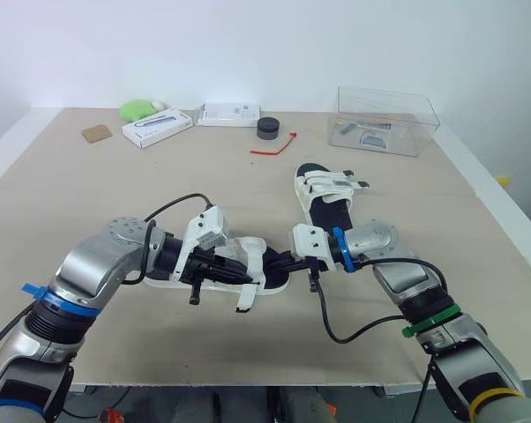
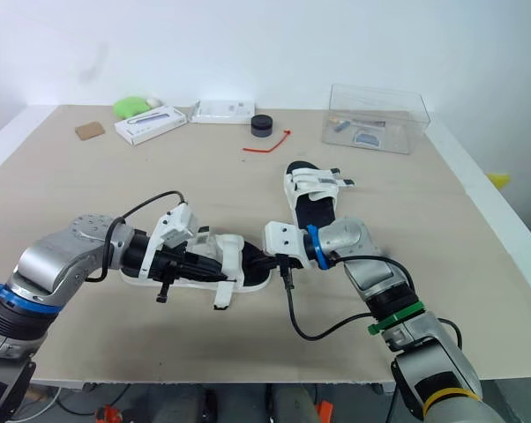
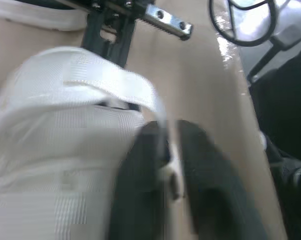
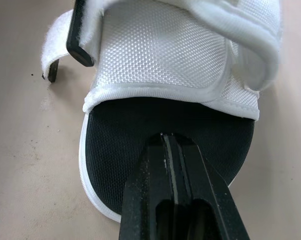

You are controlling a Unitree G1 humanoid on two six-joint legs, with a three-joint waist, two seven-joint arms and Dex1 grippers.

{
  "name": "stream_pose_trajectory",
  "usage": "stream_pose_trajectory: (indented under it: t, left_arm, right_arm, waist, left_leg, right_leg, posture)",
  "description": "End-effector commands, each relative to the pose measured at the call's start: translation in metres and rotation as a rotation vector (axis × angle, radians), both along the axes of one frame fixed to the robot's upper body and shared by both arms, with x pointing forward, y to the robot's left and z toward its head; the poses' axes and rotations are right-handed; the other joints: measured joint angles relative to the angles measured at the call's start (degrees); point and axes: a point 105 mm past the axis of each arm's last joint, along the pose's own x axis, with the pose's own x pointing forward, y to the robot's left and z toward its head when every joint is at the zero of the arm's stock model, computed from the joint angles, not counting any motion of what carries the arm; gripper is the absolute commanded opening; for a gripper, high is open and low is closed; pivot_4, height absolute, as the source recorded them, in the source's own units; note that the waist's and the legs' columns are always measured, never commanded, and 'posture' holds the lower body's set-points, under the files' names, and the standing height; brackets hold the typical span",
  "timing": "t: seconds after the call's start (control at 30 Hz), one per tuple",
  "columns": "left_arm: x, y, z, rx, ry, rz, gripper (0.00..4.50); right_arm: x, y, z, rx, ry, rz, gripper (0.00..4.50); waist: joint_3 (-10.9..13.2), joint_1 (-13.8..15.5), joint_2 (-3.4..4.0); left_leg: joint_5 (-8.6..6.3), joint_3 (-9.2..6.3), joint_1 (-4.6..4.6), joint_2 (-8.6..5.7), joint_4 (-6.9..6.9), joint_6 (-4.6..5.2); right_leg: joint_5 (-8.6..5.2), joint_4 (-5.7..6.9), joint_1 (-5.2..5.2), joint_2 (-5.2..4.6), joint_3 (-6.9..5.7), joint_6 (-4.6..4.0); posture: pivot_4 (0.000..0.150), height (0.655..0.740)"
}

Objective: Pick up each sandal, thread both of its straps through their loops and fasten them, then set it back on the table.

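The near white sandal [image 1: 248,264] with a black footbed lies on the table [image 1: 89,203] between my two grippers. My left gripper [image 1: 220,264] is over its straps, and its black fingers [image 3: 140,190] are shut on the edge of a white strap [image 3: 110,85]. A loose strap end [image 1: 245,300] hangs toward the front edge. My right gripper [image 4: 169,142] is shut, its tip pressing on the black footbed [image 4: 140,125] at the open end. The second sandal [image 1: 323,189] lies farther back to the right, apart from both grippers, with its straps lying across it.
A clear plastic box [image 1: 386,119] stands at the back right. A black round puck [image 1: 268,128], a red tie [image 1: 274,145], two white boxes [image 1: 157,128] [image 1: 228,115], a green object [image 1: 138,109] and a brown card [image 1: 96,134] line the back.
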Motion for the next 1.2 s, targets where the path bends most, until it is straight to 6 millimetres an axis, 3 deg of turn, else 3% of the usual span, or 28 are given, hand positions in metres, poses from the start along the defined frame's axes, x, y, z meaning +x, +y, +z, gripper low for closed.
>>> stream_pose_trajectory:
  t: [0.03,0.17,0.23,0.33,0.43,0.47,0.6,0.73,1.0,1.2]
  left_arm:
    - [-0.001,0.004,0.02,-0.016,-0.054,-0.016,2.37]
    - [-0.011,0.017,0.047,-0.026,-0.068,-0.052,4.46]
    - [-0.013,0.022,0.063,-0.059,-0.072,-0.035,4.49]
    - [-0.034,0.039,0.085,-0.098,0.034,-0.055,4.49]
    - [-0.056,0.05,0.091,-0.158,0.178,-0.053,4.49]
    - [-0.058,0.051,0.087,-0.167,0.203,-0.031,4.49]
    - [-0.078,0.053,0.027,-0.054,0.244,0.087,4.49]
    - [-0.055,0.052,-0.015,-0.029,0.103,0.295,4.49]
    - [-0.03,0.024,-0.037,-0.101,-0.005,0.369,4.49]
    - [-0.019,0.016,-0.045,-0.106,-0.03,0.354,4.49]
  right_arm:
    - [0.002,-0.018,-0.028,-0.109,0.073,-0.072,0.0]
    - [0.002,-0.017,-0.029,-0.109,0.076,-0.069,0.0]
    - [0.001,-0.018,-0.029,-0.11,0.078,-0.068,0.0]
    - [0.0,-0.02,-0.029,-0.113,0.083,-0.067,0.0]
    - [0.0,-0.022,-0.031,-0.118,0.086,-0.069,0.0]
    - [0.0,-0.022,-0.031,-0.117,0.087,-0.068,0.0]
    - [-0.004,-0.017,-0.034,-0.109,0.099,-0.057,0.0]
    - [-0.005,-0.014,-0.035,-0.105,0.104,-0.049,0.0]
    - [-0.001,-0.01,-0.034,-0.105,0.095,-0.043,0.0]
    - [-0.002,-0.008,-0.035,-0.102,0.092,-0.037,0.0]
  waist:
    - [0.0,0.0,0.0]
    - [0.07,-0.02,-0.04]
    - [0.08,-0.02,-0.03]
    - [0.09,-0.05,-0.02]
    - [0.09,-0.16,0.01]
    - [0.09,-0.15,0.01]
    - [0.09,-0.13,0.0]
    - [0.05,0.09,-0.07]
    - [0.03,0.0,-0.06]
    - [0.03,0.03,-0.05]
  left_leg:
    - [0.0,0.0,0.0,0.0,0.0,0.0]
    - [0.01,-0.01,0.0,0.01,0.02,0.0]
    - [0.0,-0.01,-0.03,0.04,0.01,0.0]
    - [0.0,-0.01,-0.06,0.06,0.01,-0.01]
    - [-0.04,0.03,-0.12,0.06,-0.02,-0.01]
    - [-0.06,0.03,-0.11,0.05,-0.03,0.01]
    - [-0.11,0.02,-0.02,0.02,-0.05,-0.05]
    - [-0.12,-0.05,0.02,0.03,-0.04,-0.12]
    - [-0.05,-0.05,0.08,0.06,-0.04,-0.15]
    - [-0.04,-0.05,0.1,0.11,-0.05,-0.1]
  right_leg:
    - [0.0,0.0,0.0,0.0,0.0,0.0]
    - [0.02,0.0,-0.01,0.01,-0.01,0.02]
    - [0.01,0.0,-0.06,0.06,-0.01,0.0]
    - [0.0,-0.01,-0.08,0.06,-0.02,0.0]
    - [-0.05,-0.01,-0.2,0.05,0.03,0.04]
    - [-0.09,-0.01,-0.19,0.03,0.02,0.06]
    - [-0.14,-0.02,-0.08,-0.17,0.04,0.05]
    - [-0.15,-0.04,-0.02,-0.31,-0.05,0.02]
    - [-0.12,-0.02,0.06,-0.24,-0.1,-0.02]
    - [-0.06,-0.03,0.07,-0.18,-0.1,-0.07]
  posture:
    - [0.15,0.74]
    - [0.15,0.74]
    - [0.15,0.74]
    - [0.15,0.74]
    - [0.15,0.74]
    - [0.15,0.74]
    - [0.15,0.74]
    - [0.15,0.74]
    - [0.15,0.74]
    - [0.15,0.74]
